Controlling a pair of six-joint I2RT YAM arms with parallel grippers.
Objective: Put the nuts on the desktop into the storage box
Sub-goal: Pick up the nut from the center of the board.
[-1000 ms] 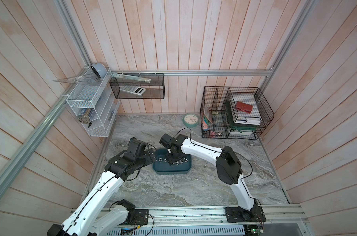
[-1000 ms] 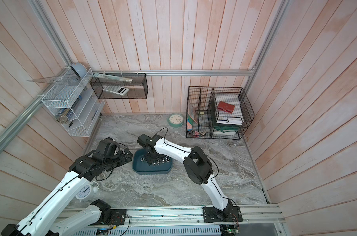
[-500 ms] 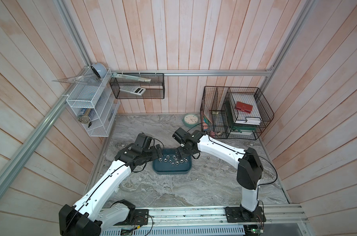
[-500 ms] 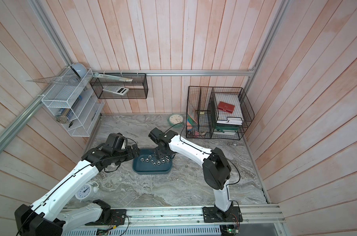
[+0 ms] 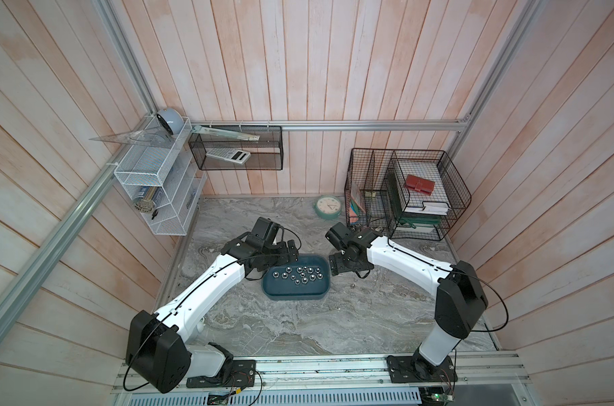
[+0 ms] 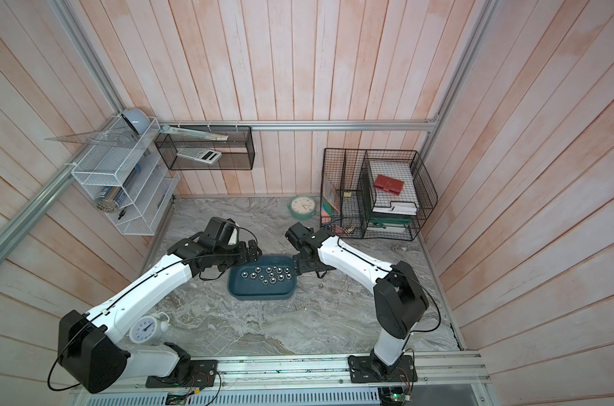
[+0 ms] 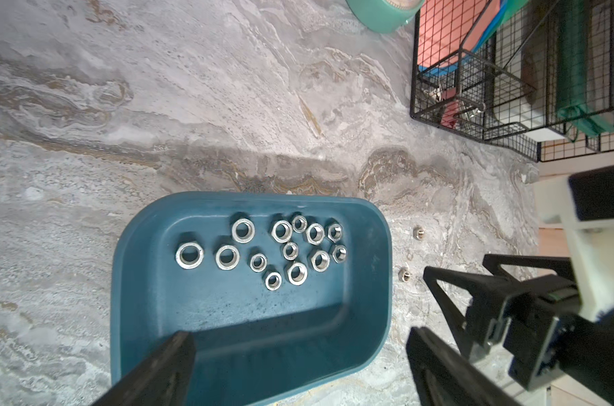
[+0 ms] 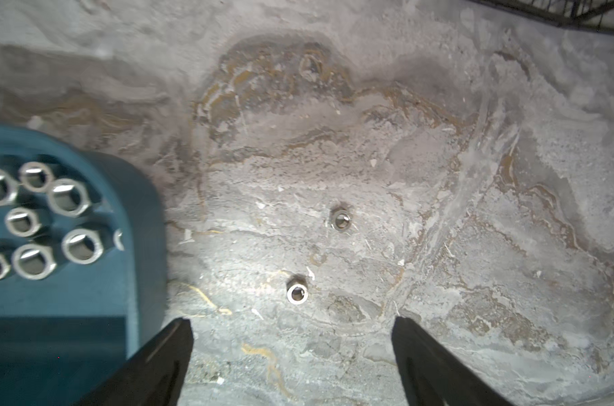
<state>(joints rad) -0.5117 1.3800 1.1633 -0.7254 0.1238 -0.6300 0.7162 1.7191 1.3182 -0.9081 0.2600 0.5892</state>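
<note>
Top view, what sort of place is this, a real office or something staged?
Probably a staged desk corner in a robot test cell: plank walls framing a marble-patterned desktop, black wire baskets, a mint-green clock, and two robot arms mounted on a front rail.

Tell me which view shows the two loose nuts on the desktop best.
The right wrist view: both loose nuts lie large and unobstructed on the desktop, ahead of the open right end effector. The left wrist view shows them smaller beside the storage box. Both top views show tiny specks at most.
</note>
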